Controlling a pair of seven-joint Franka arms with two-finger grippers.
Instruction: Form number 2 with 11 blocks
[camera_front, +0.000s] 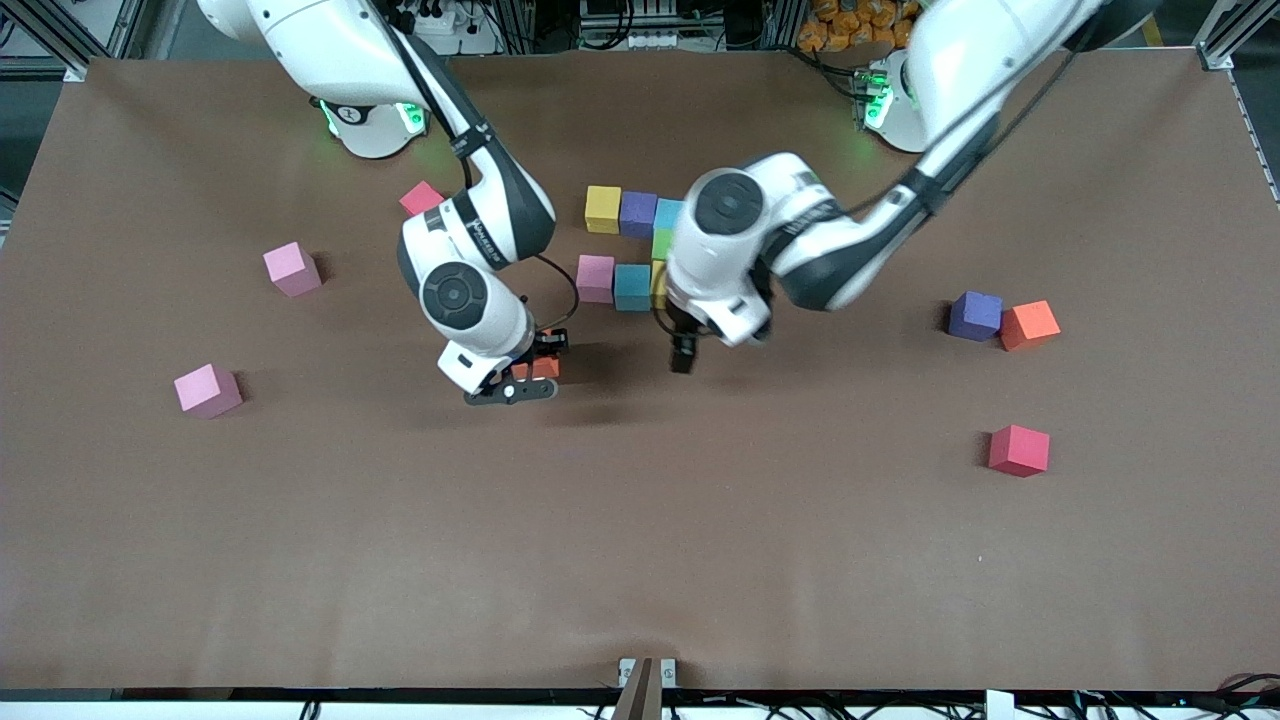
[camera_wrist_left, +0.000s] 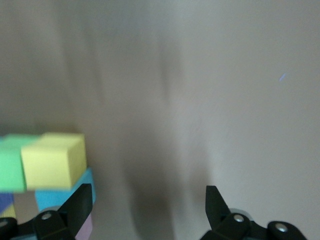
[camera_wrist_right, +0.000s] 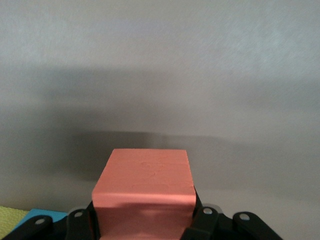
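Red block (camera_front: 1019, 450): loose, nearest the front camera, toward the left arm's end of the table.
Purple block (camera_front: 975, 315) and orange block (camera_front: 1030, 324): loose, touching, farther from the camera than the red one, same end.
Pink blocks (camera_front: 208, 390), (camera_front: 292, 268), and a darker pink one (camera_front: 421, 198): loose, toward the right arm's end.
Number 2 (camera_front: 632, 246): partly built at table centre. Top row and middle row show; part is hidden by the left arm.
Right gripper (camera_front: 527, 378): jaws clenched on a salmon block (camera_wrist_right: 144, 192), held over bare table just nearer the camera than the digit.
Left gripper (camera_wrist_left: 145, 207): jaws released, empty, over the table beside the digit's yellow block (camera_wrist_left: 52, 160).
Step in hand, as judged: bringing the salmon block to the fourth row.
Next move calls for: setting it flush under the middle row's pink block (camera_front: 595, 278), square to its neighbours, without nudging them.
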